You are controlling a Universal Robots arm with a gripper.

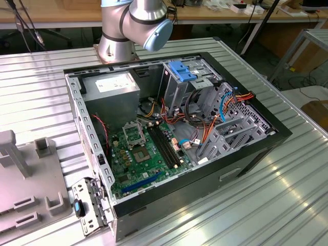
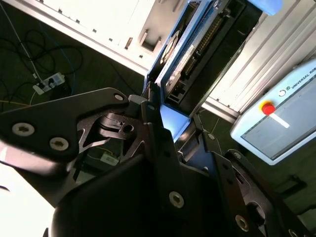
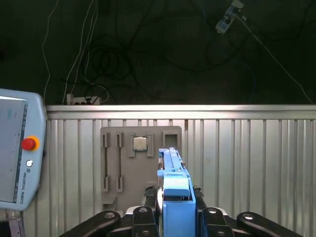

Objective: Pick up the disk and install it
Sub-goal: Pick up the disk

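Fingers [image 3: 202, 221] were clamped tight on disk [image 3: 172, 170] by its blue rail, held edge-on above desk [image 3: 247, 163], probably for sliding into open computer case [image 1: 279, 134].

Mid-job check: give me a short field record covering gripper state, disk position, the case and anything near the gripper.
gripper: shut on the disk, seen in both wrist views
disk: held edge-on between the fingers, light-blue rail facing the first wrist view
install: not done; disk is in the gripper, not in the case
computer case: open, lying on the ribbed metal table, motherboard exposed
drive cage: upright inside the case, blue latch on top
fixture plate: grey, on the table beyond the disk, carrying a processor chip
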